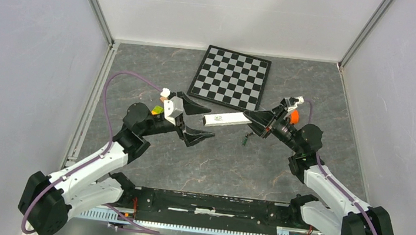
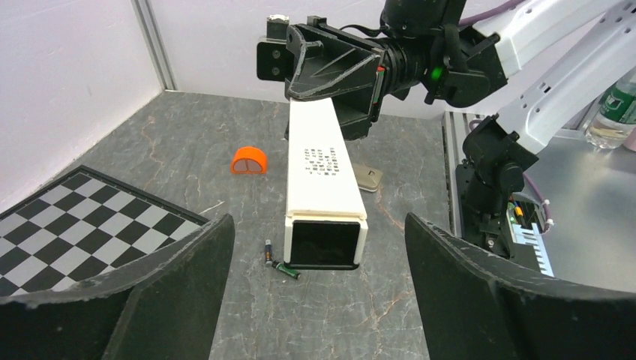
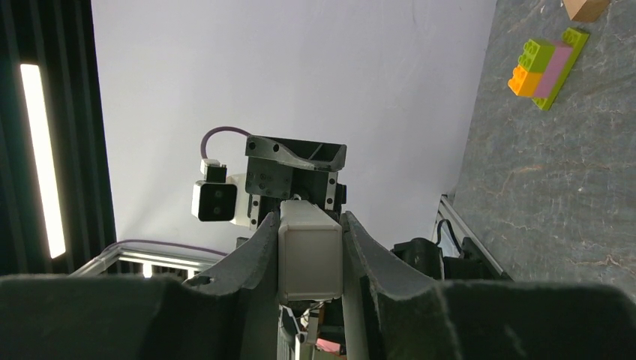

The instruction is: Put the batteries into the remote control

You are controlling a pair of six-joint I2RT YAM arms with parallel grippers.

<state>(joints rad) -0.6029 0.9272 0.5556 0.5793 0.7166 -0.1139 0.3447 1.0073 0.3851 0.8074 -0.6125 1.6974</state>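
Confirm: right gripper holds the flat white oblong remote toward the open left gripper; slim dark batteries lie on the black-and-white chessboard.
Wrong spot: the left wrist view shows the slim dark batteries on the grey stone-look table, off the chessboard. The rest stands.

Far end of remote control (image 2: 324, 180) hidden within right gripper (image 1: 252, 120); batteries (image 1: 246, 138) mere specks from above

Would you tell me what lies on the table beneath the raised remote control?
Two batteries and a small beige piece lie on the table below it; the patch the remote control covers is hidden.
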